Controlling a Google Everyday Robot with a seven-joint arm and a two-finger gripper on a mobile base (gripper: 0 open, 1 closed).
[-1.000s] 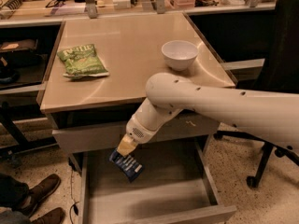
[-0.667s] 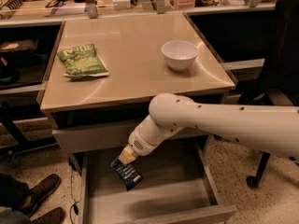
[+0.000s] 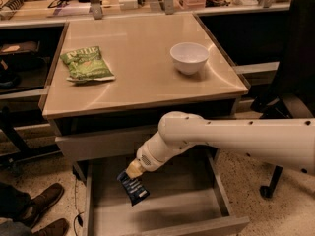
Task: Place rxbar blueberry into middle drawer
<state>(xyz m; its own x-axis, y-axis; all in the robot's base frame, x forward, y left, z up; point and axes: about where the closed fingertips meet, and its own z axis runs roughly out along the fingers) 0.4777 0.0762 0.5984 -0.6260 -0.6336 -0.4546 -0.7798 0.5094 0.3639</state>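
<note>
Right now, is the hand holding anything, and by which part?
The hand holds the rxbar by its upper end; the rest hangs tilted over the open middle drawer.

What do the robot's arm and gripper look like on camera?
A thick, smooth cream-white tubular arm with a rounded elbow joint, small dark dots along its top and a grille near the wrist. It narrows to a tan gripper above the open grey-beige drawer, shut on the dark navy-blue snack bar. No cables show.
</note>
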